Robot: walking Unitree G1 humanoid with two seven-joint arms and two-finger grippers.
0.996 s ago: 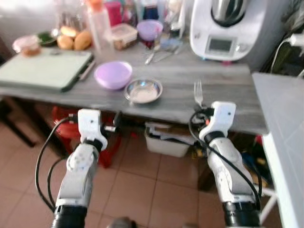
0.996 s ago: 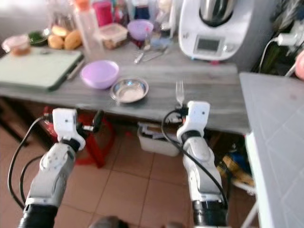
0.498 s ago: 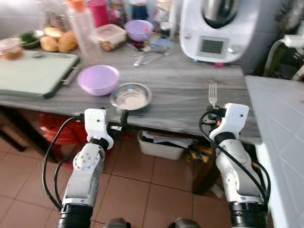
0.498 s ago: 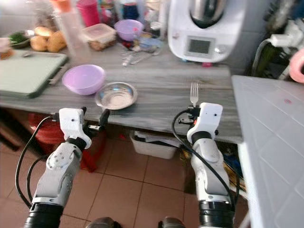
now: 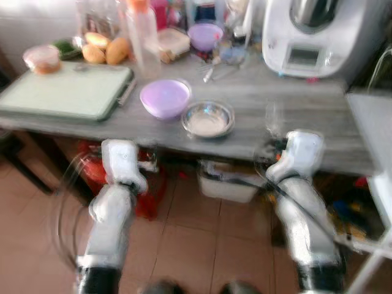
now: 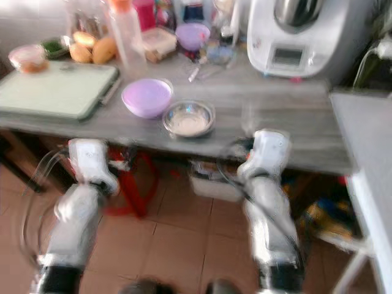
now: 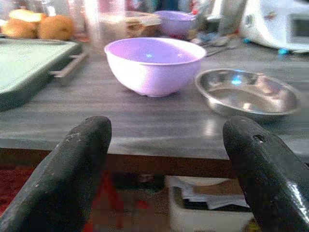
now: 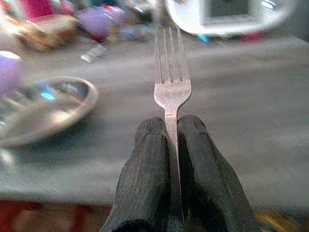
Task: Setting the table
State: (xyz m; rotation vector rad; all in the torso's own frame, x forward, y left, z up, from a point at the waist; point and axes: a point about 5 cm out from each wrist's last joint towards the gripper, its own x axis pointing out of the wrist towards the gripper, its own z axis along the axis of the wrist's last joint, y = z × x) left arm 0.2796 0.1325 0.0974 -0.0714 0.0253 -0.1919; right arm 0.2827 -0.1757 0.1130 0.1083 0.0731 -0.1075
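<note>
The right claw (image 8: 166, 130) is clamped tight on a fork (image 8: 171, 77), gripping the handle so the tines point forward over the tabletop (image 5: 294, 116), probably so it can be laid flat by sliding it on. In the head views it sits at lower right of centre, at the front edge. The left claw (image 7: 164, 145) is spread wide and empty, just in front of the edge and a little above table height, facing the purple bowl (image 7: 153, 63) and the steel bowl (image 7: 248, 92) just beside it, likely ready for either
</note>
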